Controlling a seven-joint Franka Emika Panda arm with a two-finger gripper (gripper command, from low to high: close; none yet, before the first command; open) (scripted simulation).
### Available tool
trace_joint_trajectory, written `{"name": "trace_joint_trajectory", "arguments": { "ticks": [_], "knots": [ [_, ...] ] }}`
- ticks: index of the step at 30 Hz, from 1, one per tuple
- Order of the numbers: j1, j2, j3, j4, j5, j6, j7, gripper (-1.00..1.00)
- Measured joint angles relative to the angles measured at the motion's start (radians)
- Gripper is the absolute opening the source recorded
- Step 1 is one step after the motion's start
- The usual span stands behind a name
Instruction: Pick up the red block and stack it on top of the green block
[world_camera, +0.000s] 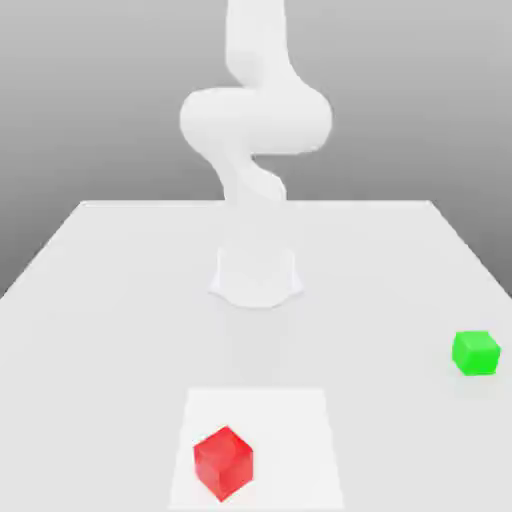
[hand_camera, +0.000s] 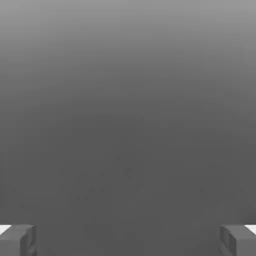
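Observation:
The red block is a glossy cube resting on the table near its front edge, a little toward the exterior view's left. The green block, a smaller bright cube, sits far off at the exterior view's right. The two blocks are well apart. The white arm rises from the middle of the table and bends upward past the frame's top. In the hand view my gripper is open, its grey fingertips set wide with nothing between them, facing plain grey background.
The arm's round base stands mid-table behind both blocks. A lighter square patch marks the white table under the red block. The table's far edge runs behind the base.

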Motion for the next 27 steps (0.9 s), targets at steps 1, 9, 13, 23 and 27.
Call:
{"name": "trace_joint_trajectory", "arguments": {
  "ticks": [1, 9, 13, 23, 27],
  "knots": [
    [0.021, 0.039, -0.022, -0.009, 0.005, 0.015, -0.036, 0.0],
    [0.126, 0.334, -0.145, -0.079, 0.08, 0.133, -0.333, 0.0],
    [0.157, 0.48, -0.183, -0.114, 0.119, 0.191, -0.481, 0.0],
    [0.151, 0.829, -0.205, -0.203, 0.114, 0.342, -0.778, 0.0],
    [0.127, 0.967, -0.178, -0.201, 0.143, 0.44, -0.846, 0.0]
  ]
}}
